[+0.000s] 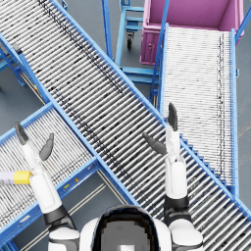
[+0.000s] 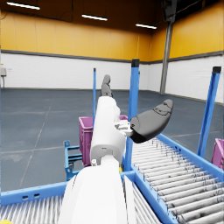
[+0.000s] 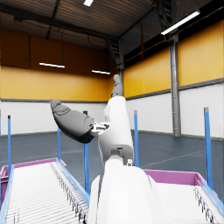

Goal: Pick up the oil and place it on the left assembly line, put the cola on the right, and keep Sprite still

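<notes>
Only partly in view — the oil lies flat on the left line

Only a short piece of the oil [image 1: 14, 177] shows in the head view. It is cut off by the picture's left edge, and its other end runs behind the left forearm [image 1: 43, 188], so its full length and shape cannot be made out. What shows is a pale body with a yellow section next to the arm; whether that yellow part is a cap or a label is hard to tell. The oil lies on its side on the rollers of the left assembly line [image 1: 68, 147]. Its long axis runs nearly level across the picture, with the yellow end pointing toward the robot's middle.

The left hand [image 1: 33, 147] hangs above that same line, beyond the oil and apart from it. Its fingers are spread wide and it holds nothing — the left wrist view shows the same splay against the warehouse floor.

The right hand [image 1: 166, 135] is over the far edge of the centre conveyor [image 1: 98, 88], which crosses the picture diagonally. Its fingers are also splayed and empty.

Past it lies the right assembly line [image 1: 196, 73], ending at a pink bin [image 1: 196, 12] that is cut off by the top of the picture.
</notes>
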`<action>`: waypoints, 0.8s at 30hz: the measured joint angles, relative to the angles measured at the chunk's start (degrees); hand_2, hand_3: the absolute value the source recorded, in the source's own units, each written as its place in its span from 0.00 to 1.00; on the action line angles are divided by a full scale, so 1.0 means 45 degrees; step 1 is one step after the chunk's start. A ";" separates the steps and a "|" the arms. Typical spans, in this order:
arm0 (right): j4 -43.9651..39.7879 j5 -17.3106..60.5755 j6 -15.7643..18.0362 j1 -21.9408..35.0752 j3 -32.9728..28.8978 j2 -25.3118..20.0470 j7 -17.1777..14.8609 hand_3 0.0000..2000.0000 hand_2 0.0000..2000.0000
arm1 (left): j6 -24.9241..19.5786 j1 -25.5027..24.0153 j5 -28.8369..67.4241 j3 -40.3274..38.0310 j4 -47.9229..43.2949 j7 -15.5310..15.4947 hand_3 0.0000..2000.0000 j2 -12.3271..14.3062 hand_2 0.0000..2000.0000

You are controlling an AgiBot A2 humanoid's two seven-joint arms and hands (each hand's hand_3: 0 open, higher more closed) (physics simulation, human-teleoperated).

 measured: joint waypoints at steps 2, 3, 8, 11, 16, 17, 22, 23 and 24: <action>0.0030 -0.0001 0.0000 0.0070 -0.0490 -0.0003 0.0000 0.00 0.00 | 0.0000 0.0201 0.0001 0.0940 -0.0318 0.0000 0.00 -0.0098 0.00; 0.0060 -0.0001 0.0000 0.0084 -0.0750 -0.0002 0.0000 0.00 0.00 | 0.0000 0.0346 0.0002 0.1392 -0.0439 0.0000 0.00 -0.0153 0.00; 0.0121 -0.0005 0.0000 0.0166 -0.2101 0.0041 0.0000 0.00 0.00 | 0.0000 0.1288 0.0005 0.3401 -0.0937 0.0000 0.00 -0.0280 0.00; 0.0153 -0.0006 0.0000 0.0171 -0.2580 0.0065 0.0000 0.00 0.00 | 0.0000 0.1700 0.0007 0.4182 -0.1201 0.0000 0.00 -0.0203 0.00; 0.0198 -0.0323 0.0074 -0.0125 -0.2380 0.0295 -0.0075 0.00 0.00 | 0.0075 0.1575 -0.0302 0.4506 -0.1297 0.0075 0.00 -0.0237 0.00; 0.0199 -0.0488 0.0113 -0.0241 -0.2244 0.0417 -0.0115 0.00 0.00 | 0.0114 0.1509 -0.0467 0.4587 -0.1283 0.0114 0.00 -0.0285 0.00; 0.0227 -0.1488 0.0349 -0.0866 -0.1428 0.1165 -0.0353 0.00 0.00 | 0.0353 0.1191 -0.1468 0.5104 -0.1241 0.0352 0.00 -0.0588 0.00; 0.0235 -0.1704 0.0400 -0.0995 -0.1252 0.1327 -0.0405 0.00 0.00 | 0.0404 0.1128 -0.1685 0.5219 -0.1236 0.0404 0.00 -0.0655 0.00; 0.0243 -0.1922 0.0452 -0.1124 -0.1074 0.1491 -0.0457 0.00 0.00 | 0.0457 0.1066 -0.1904 0.5334 -0.1230 0.0456 0.00 -0.0722 0.00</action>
